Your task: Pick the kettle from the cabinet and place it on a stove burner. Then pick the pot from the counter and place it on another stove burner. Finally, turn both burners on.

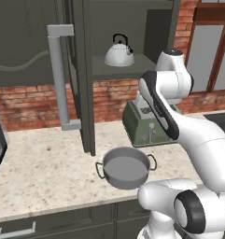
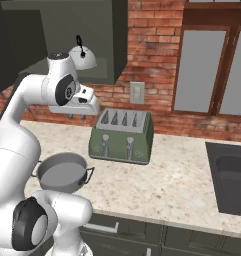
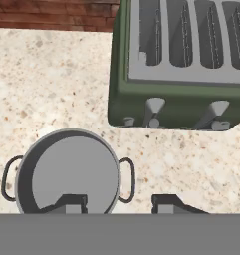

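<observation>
The gripper point(image 3: 119, 201) hangs half open and empty over the pot point(image 3: 66, 172) on the counter point(image 3: 52, 79) — the kettle point(image 1: 119, 52) sits on the cabinet point(image 1: 128, 70) shelf, so every step remains.

A: What stands against the brick wall point(image 2: 152, 45)?
B: A boxy green toaster point(image 2: 123, 136), four slots on top, two levers on its front.
A: Anything on the wall above it?
B: A pale outlet plate point(image 2: 137, 92), just above the toaster.
A: And further right?
B: Tall grey panels in a dark brown frame point(image 2: 212, 70), and below them a dark sink point(image 2: 231, 175) set into the worktop.
</observation>
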Controlling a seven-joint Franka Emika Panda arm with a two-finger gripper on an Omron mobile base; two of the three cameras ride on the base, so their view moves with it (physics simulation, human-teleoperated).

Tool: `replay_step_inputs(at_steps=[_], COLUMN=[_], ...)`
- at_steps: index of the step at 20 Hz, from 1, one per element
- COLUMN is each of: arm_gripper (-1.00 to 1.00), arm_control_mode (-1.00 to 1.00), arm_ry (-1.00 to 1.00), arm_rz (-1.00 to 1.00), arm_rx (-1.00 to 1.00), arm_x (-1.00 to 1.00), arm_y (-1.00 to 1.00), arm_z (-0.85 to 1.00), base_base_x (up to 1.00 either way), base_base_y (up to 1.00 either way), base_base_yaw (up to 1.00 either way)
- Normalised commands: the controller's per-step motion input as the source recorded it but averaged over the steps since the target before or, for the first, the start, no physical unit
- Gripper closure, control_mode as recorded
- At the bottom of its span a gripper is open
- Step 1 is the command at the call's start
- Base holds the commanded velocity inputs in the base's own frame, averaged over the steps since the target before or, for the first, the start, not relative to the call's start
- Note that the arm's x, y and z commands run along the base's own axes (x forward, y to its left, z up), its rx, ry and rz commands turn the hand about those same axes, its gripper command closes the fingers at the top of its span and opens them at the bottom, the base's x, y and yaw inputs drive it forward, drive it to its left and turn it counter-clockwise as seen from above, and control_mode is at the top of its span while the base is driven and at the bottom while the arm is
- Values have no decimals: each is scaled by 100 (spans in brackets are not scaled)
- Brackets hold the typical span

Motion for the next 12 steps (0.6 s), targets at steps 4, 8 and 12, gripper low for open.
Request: replay_step_inputs(at_steps=[4,8,12], arm_gripper=[-100,-100,-100], arm_control_mode=[-100,-100,-100], arm_ry=[0,-2,-8], arm_rz=[0,0,0], arm_rx=[0,0,0], arm_x=[1,0,-2], arm_y=[-1,0,0], arm_z=[0,0,0], base_base_x=[0,0,0], base_base_y=[0,0,0], base_base_yaw=[0,0,0])
